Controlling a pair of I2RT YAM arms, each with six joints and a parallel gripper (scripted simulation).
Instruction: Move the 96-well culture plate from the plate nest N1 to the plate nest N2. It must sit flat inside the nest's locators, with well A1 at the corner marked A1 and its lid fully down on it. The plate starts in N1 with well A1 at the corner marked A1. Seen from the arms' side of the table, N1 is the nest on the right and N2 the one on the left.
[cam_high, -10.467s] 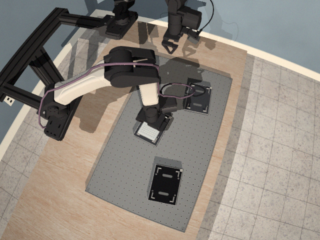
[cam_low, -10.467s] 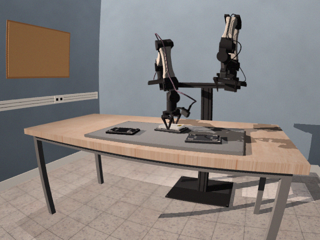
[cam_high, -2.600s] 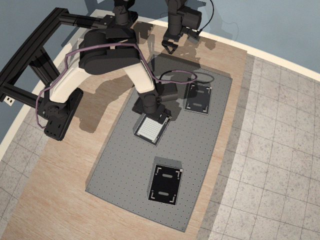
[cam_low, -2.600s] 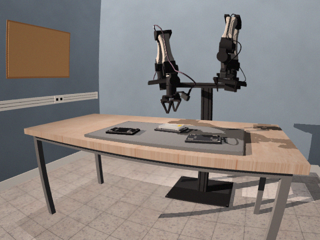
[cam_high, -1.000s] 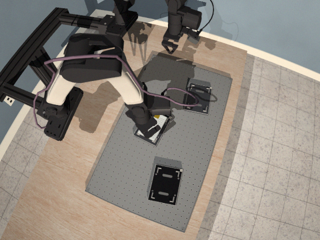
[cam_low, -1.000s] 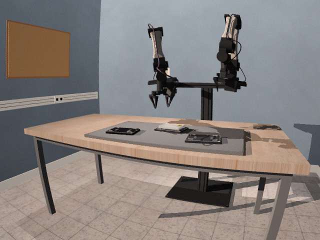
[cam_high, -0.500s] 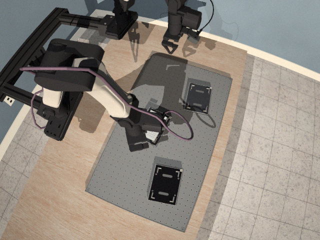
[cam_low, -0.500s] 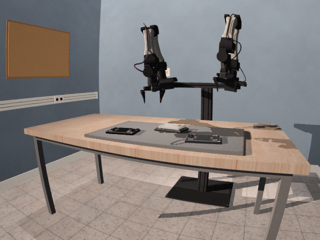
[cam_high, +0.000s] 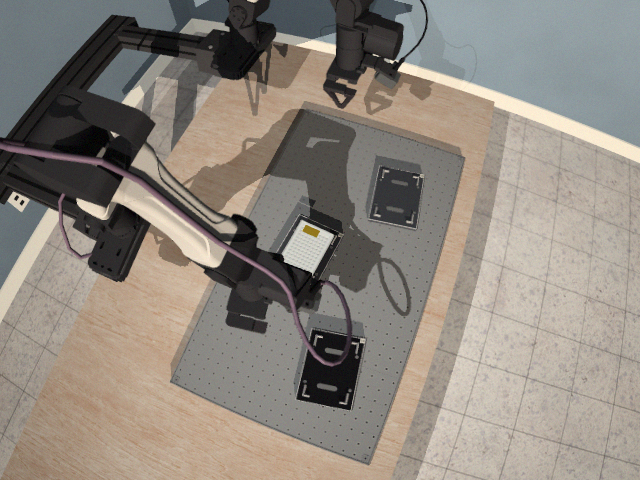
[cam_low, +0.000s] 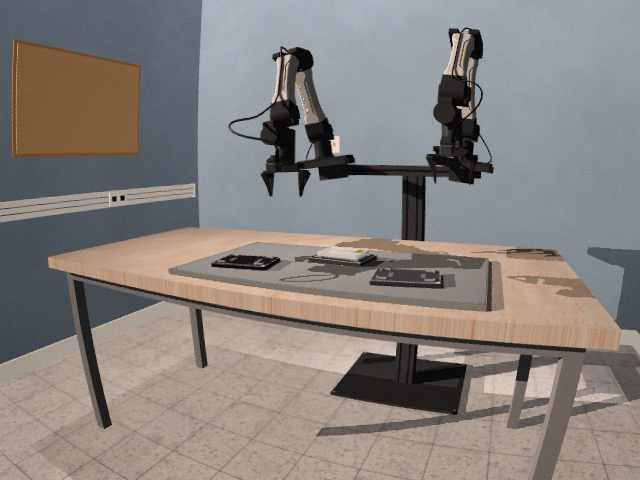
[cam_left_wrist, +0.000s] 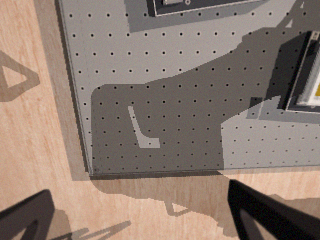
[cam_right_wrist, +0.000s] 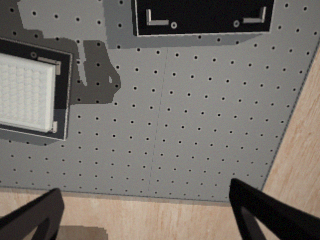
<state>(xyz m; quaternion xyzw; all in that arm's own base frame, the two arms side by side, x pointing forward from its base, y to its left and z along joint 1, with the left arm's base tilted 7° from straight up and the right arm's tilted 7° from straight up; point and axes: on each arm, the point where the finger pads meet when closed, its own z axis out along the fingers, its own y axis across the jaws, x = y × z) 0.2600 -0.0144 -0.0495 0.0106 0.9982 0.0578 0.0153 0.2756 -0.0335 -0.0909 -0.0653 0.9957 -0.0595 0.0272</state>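
Three dark nests sit on a grey perforated board (cam_high: 248, 361) (cam_low: 465, 294) (cam_left_wrist: 150, 65) (cam_right_wrist: 200, 125) that lies on the wooden worktop (cam_high: 118, 413) (cam_low: 155, 240) (cam_left_wrist: 20, 135) (cam_right_wrist: 165, 220). The culture plate (cam_high: 306, 250) (cam_low: 338, 257) (cam_left_wrist: 316, 95) (cam_right_wrist: 25, 92) is in the middle nest (cam_high: 326, 258) (cam_low: 369, 259) (cam_left_wrist: 299, 87) (cam_right_wrist: 62, 95), which stands turned at an angle to the other two. Its yellow patch (cam_high: 310, 230) (cam_low: 358, 251) (cam_left_wrist: 318, 91) is near one end of its pale top. Whether the lid is fully down, and which corner holds well A1, I cannot tell. Seen from the arms' side, the left-hand nest (cam_high: 397, 196) (cam_low: 405, 277) (cam_left_wrist: 225, 2) and the right-hand nest (cam_high: 328, 373) (cam_low: 245, 261) (cam_right_wrist: 205, 15) hold no plate.

The right claw (cam_high: 276, 310) (cam_low: 285, 194) (cam_right_wrist: 147, 192) is wide open and empty, well above the board; in the exterior view its fingers point down. The right arm reaches over the board, partly covering the plate in the top view. The left claw (cam_high: 340, 102) (cam_low: 452, 179) (cam_left_wrist: 141, 193) is also wide open with nothing in it, raised near the board's left end. Both claws are well apart from the plate.
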